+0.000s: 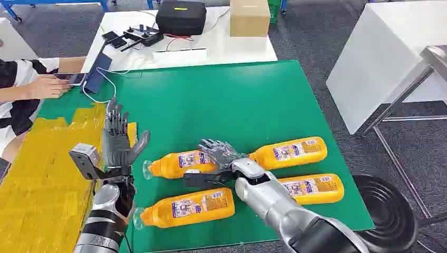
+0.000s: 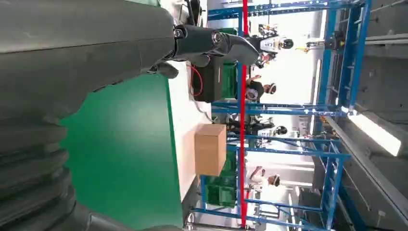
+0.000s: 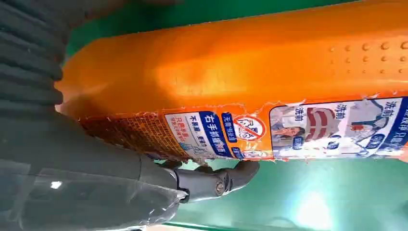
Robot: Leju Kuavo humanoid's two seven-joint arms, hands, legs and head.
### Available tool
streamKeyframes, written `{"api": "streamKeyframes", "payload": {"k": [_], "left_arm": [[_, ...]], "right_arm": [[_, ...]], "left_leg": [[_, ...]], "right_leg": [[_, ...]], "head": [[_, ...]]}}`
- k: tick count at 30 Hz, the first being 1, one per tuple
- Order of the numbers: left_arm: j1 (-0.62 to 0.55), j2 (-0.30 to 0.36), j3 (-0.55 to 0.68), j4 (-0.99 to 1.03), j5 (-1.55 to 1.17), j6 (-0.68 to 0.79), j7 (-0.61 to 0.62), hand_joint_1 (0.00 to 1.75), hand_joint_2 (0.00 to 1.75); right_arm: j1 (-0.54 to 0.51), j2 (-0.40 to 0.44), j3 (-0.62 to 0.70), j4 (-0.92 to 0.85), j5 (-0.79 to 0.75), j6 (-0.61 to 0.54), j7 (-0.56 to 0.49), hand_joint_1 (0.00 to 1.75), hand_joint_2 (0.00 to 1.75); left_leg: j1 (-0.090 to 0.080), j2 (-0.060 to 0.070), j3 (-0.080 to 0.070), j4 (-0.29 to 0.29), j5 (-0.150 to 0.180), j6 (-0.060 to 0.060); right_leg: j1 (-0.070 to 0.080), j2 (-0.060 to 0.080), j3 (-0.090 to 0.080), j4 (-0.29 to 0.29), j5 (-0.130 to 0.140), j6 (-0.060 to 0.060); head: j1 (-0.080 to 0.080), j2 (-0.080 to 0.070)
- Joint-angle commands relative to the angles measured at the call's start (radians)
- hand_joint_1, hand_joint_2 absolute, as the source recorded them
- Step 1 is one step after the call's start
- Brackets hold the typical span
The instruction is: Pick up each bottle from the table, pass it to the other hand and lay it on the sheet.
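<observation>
Lying flat on the green desk [image 1: 221,95]: four orange bottles with clear caps and blue and white labels. Far left bottle [image 1: 179,164] sitting under the right hand [image 1: 221,157], with fingers draped over its right end. Far right bottle [image 1: 290,152] lying just right of that hand. Near left bottle [image 1: 187,207] lying close to the robot, cap pointing left. Near right bottle [image 1: 311,188] being partly covered by the silver right arm [image 1: 274,203].

Showing up close in the right wrist view: the label [image 3: 288,132], with small Chinese writing, a red circle with a line through it, and a little cartoon picture. Only the finest print too small to read. One dark finger [image 3: 216,180] curling against the bottle's side beside the label. Hard to tell whether gripping or just resting.

Standing upright at the left: the left hand [image 1: 118,139], fingers spread wide, holding nothing, hovering at the edge of the yellow sheet [image 1: 42,179].

Sitting on the white desk [image 1: 226,50] far away: a black case [image 1: 181,17], a brown box [image 1: 250,17], and a remote [image 1: 143,35]. Holding a phone [image 1: 71,79] at the far left: a person's hand [image 1: 45,87].
</observation>
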Motion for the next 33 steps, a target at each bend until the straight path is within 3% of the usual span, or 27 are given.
{"api": "streamKeyframes", "payload": {"k": [1, 6, 11, 18, 20, 31, 33], "left_arm": [[-0.03, 0.005, -0.013, 0.059, 0.007, -0.005, 0.001, 0.0, 1.75], [-0.028, 0.006, -0.009, 0.054, 0.007, -0.005, 0.002, 0.0, 1.75], [-0.014, 0.004, -0.005, 0.024, 0.007, -0.005, 0.002, 0.0, 1.75], [0.026, 0.005, -0.012, -0.053, -0.023, 0.015, 0.01, 0.0, 1.75], [0.033, 0.005, -0.02, -0.076, -0.034, 0.02, 0.013, 0.0, 1.75], [0.036, 0.005, -0.025, -0.088, -0.038, 0.023, 0.018, 0.0, 1.75], [0.042, 0.006, -0.034, -0.099, -0.049, 0.027, 0.014, 0.0, 1.75]], "right_arm": [[-0.029, -0.01, 0.066, 0.091, 0.027, -0.014, 0.043, 1.41, 1.75], [-0.028, -0.009, 0.077, 0.088, 0.049, -0.043, 0.059, 1.45, 1.75], [-0.021, -0.008, 0.076, 0.072, 0.066, -0.097, 0.076, 1.71, 1.75], [0.085, -0.003, -0.066, -0.126, 0.027, -0.455, 0.002, 1.75, 1.75], [0.12, -0.006, -0.098, -0.196, 0.018, -0.509, -0.017, 1.75, 1.75], [0.128, -0.01, -0.103, -0.215, 0.018, -0.5, -0.017, 1.75, 1.75], [0.169, -0.004, -0.163, -0.286, -0.03, -0.575, -0.089, 1.75, 1.75]], "left_leg": [[0.002, -0.004, 0.004, 0.0, -0.001, -0.001], [0.001, -0.003, 0.003, -0.001, -0.001, -0.001], [0.001, -0.003, 0.003, 0.0, -0.001, -0.001], [0.001, -0.001, 0.001, 0.0, -0.001, -0.001], [0.001, -0.001, 0.001, 0.0, -0.001, -0.001], [0.001, -0.002, 0.0, 0.0, 0.0, -0.001], [0.001, -0.003, 0.001, 0.0, -0.001, -0.001]], "right_leg": [[0.001, -0.002, 0.005, -0.001, -0.002, 0.0], [0.001, -0.002, 0.004, -0.001, -0.001, 0.0], [0.001, -0.001, 0.004, -0.001, -0.001, 0.0], [0.001, 0.0, 0.002, -0.001, -0.001, 0.0], [0.001, 0.0, 0.001, -0.001, -0.001, 0.0], [0.0, -0.001, 0.001, 0.0, -0.001, 0.0], [0.001, -0.001, 0.002, 0.0, -0.001, 0.0]], "head": [[0.0, 0.0], [0.0, 0.0], [0.0, 0.0], [0.0, 0.0], [0.0, 0.0], [0.0, 0.0], [0.0, 0.0]]}}
